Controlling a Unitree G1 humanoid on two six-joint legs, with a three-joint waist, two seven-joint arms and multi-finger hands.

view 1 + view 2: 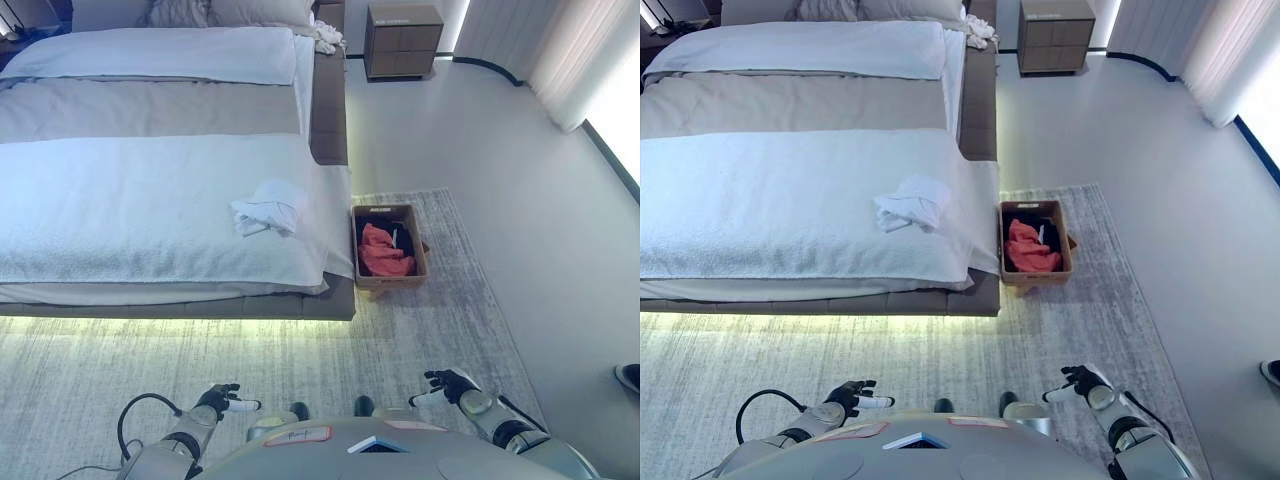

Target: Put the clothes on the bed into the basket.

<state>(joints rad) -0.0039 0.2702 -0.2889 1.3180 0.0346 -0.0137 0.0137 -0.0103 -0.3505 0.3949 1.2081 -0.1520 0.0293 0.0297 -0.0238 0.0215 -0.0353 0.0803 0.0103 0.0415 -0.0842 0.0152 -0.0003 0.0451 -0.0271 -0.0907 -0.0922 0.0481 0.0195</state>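
A crumpled white garment [268,208] lies on the bed [120,200] near its right edge. On the rug beside the bed's foot corner stands a brown basket [389,246] holding a red garment [384,252] and something dark. Low in the view, over the rug, my left hand [222,399] shows with its fingers relaxed and empty. My right hand [450,385] is at the lower right, also open and holding nothing. Both hands are far from the bed and the basket.
A grey rug [430,330] covers the floor before the bed. A wooden nightstand [402,40] stands at the far wall, and white cloth [326,37] lies at the bed's head corner. Curtains [560,50] hang at the right. A dark shoe [629,377] shows at the right edge.
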